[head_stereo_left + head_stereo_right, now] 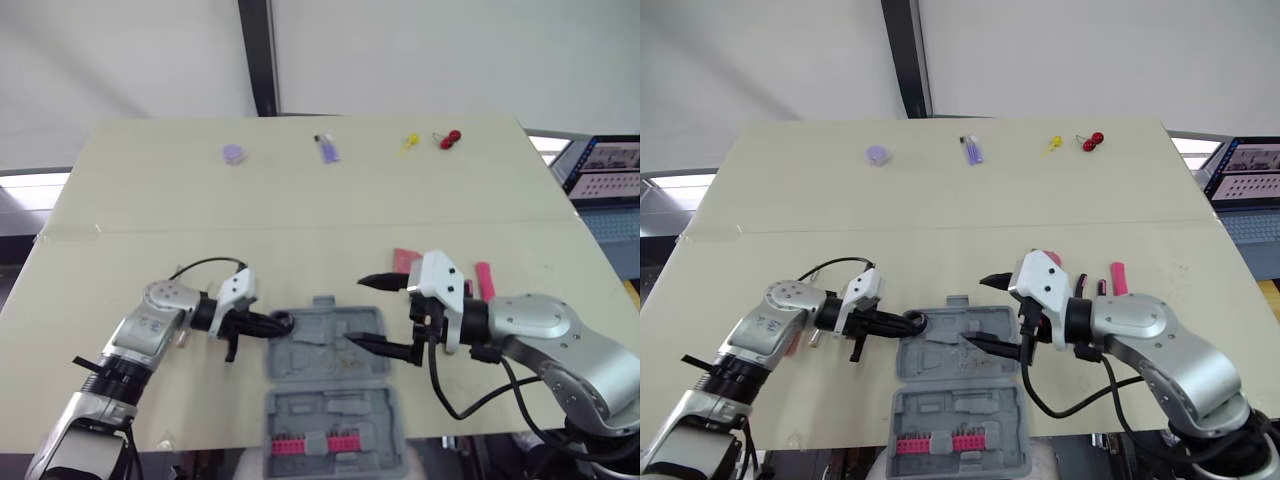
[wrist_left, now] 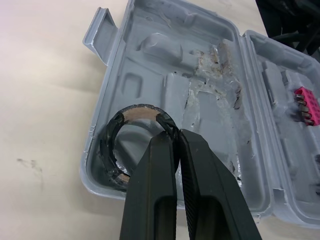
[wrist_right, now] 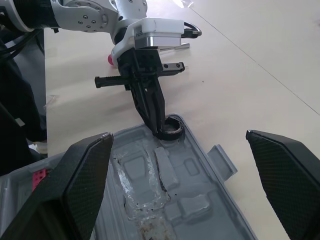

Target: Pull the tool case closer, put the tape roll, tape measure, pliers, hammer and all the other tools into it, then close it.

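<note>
Left end effector [image 2: 173, 136] pinches the tape roll [image 2: 109, 146] — inside the tool case [image 2: 165, 65]

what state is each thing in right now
tool case: open, lying flat on the table
tape roll: flat in a corner of the case, pinched at its rim
left gripper: shut on the tape roll
right gripper: open, over the case
pink bit rack: seated in the case's near half
pink-handled tool: on the table, outside the case
</note>
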You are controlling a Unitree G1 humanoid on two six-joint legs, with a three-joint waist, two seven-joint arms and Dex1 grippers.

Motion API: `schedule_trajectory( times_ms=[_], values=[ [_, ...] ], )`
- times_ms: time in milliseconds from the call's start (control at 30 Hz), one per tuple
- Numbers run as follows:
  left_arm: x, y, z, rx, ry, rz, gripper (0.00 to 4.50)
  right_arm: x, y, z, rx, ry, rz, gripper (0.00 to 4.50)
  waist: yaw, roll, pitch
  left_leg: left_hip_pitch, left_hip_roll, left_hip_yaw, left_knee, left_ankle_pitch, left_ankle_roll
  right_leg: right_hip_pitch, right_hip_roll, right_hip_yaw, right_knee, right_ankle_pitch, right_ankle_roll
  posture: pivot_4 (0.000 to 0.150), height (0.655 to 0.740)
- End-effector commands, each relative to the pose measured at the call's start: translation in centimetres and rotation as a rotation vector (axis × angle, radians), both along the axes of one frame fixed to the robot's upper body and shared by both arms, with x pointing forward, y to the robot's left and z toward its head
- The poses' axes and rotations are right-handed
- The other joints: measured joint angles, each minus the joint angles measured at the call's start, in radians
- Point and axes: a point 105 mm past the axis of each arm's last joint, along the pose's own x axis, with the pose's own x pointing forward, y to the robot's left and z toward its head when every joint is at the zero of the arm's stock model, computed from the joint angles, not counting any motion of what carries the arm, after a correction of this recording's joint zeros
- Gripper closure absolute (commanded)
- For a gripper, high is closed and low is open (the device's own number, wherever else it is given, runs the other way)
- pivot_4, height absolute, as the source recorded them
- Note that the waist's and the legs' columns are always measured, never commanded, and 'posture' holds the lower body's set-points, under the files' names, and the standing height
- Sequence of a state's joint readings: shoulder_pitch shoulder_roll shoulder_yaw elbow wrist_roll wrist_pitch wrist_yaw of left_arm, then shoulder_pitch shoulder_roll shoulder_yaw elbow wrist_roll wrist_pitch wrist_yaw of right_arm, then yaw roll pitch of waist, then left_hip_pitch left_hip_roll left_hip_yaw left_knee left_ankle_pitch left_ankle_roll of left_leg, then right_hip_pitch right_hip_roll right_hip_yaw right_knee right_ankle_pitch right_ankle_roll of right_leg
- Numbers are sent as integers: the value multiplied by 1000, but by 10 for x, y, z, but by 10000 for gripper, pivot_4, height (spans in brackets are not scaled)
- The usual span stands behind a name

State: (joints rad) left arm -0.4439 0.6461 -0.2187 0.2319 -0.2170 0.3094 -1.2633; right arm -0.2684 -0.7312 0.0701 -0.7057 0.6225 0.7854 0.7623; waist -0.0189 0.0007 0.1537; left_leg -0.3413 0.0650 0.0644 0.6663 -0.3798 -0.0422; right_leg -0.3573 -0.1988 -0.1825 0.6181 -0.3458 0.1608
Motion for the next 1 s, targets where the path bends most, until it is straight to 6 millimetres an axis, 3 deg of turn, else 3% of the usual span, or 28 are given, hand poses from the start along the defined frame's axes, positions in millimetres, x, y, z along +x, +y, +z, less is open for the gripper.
schedule_trajectory(
  times_ms=[33, 367, 467, 633, 1000],
  values=[
    [1, 1, 0, 12, -21, -1, 44763, -5, 1, 12, 20, -52, 10, 0, 0, 0, 0, 0, 0, 0, 0, 0, 0, 0, 0, 0, 0, 0, 0, 1500, 7400],
    [-1, 1, -3, 25, -29, -11, 44763, -6, 2, 10, 19, -48, 13, 0, 7, 0, 0, 0, 0, 0, 0, 0, 0, 0, 0, 0, 0, 0, 0, 1500, 7400],
    [-1, 1, -2, 24, -37, -16, 34097, -6, 2, 10, 20, -48, 13, 0, 13, 0, 0, 0, 0, 0, 0, 0, 0, 0, 0, 0, 0, 0, 0, 1500, 7400],
    [0, 0, 2, 13, -56, -23, 9590, -6, 2, 10, 21, -45, 12, 0, 18, 0, 0, 0, 0, 0, 1, 0, 0, 0, 0, 0, 0, 0, 0, 1500, 7400],
    [1, -3, 32, -79, -99, 4, 9590, -7, 0, 9, 20, -35, 19, 0, 17, 0, 0, 0, 0, 0, 1, 0, 0, 0, 0, 0, 0, 0, 0, 1500, 7400]
  ],
)
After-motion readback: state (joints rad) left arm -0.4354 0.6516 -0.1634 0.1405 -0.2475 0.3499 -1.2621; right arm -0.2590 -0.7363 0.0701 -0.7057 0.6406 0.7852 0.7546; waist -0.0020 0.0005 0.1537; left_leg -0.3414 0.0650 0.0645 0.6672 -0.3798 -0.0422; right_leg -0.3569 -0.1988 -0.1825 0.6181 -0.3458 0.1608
